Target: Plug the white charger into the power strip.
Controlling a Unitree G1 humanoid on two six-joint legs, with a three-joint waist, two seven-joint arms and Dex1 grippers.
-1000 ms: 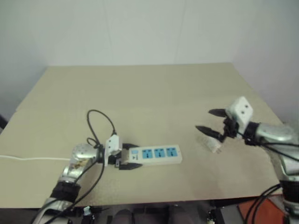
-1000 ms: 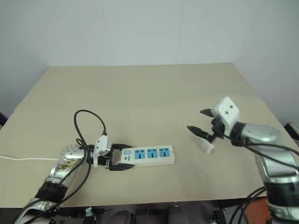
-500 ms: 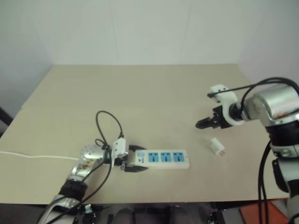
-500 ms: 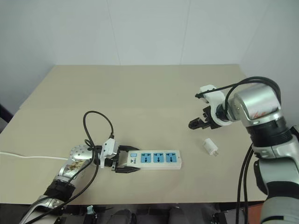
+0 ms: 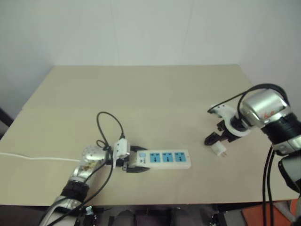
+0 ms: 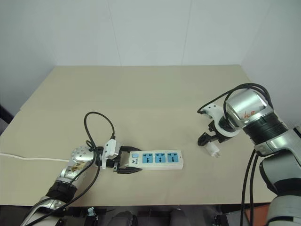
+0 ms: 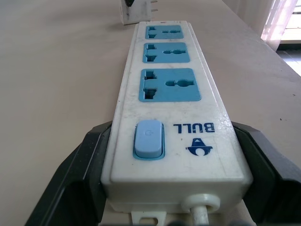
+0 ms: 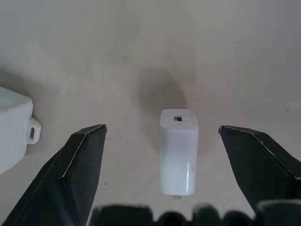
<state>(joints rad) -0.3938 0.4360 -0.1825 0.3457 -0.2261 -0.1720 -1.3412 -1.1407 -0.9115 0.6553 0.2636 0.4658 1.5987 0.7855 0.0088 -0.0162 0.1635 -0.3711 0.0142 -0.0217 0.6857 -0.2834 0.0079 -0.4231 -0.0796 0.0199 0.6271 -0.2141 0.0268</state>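
right jaws point(image 8: 164, 155) now lowered, apart astride white charger point(image 8: 178, 150), left jaws point(image 7: 164, 188) clamped on "bull" power strip point(image 7: 171, 113)

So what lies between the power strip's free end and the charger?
Bare tabletop between power strip and white charger, seen in the right eye view.

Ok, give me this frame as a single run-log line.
left tool: shut on power strip | right tool: open, above white charger lying on table | charger: unplugged
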